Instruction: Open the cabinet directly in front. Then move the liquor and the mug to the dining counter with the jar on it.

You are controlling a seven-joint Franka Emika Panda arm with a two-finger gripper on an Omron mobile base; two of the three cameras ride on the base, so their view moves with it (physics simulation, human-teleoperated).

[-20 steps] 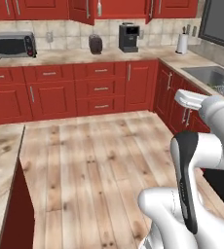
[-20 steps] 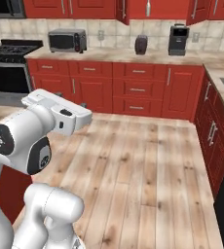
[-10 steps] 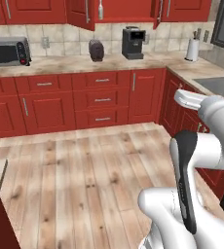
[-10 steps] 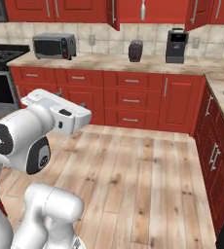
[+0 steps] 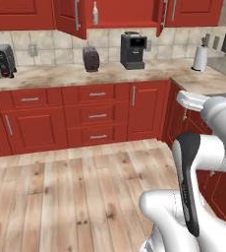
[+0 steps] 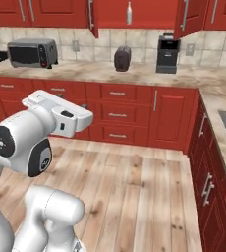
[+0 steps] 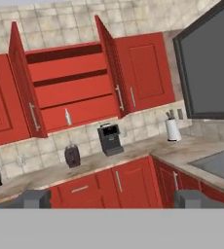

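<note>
The jaws [image 7: 112, 198] stand spread wide with nothing between them, their two dark tips low in the hand view, aimed up at the cabinet [image 7: 67, 90] from well back across the floor. Both cabinet doors hang open, swung out to either side, and the shelves inside are bare but for the liquor [image 7: 68, 116]. It stands on the bottom shelf, towards the left, close behind the left door's bar handle. The bottle is upright, long axis vertical, thin neck pointing straight up; in the base views it shows at the top edge [image 5: 95, 13] above the worktop [image 5: 85, 75], over a dark boxy thing [image 5: 91, 58] and left of the coffee machine [image 5: 132, 50]. I can't make out the mug.

The step in hand looks like closing in on the bottle. To do it well, I would bring the base up square to the worktop, raise the hand level with the shelf, keep clear of the left door, and take the bottle around its wider body rather than the neck, from the front.
</note>
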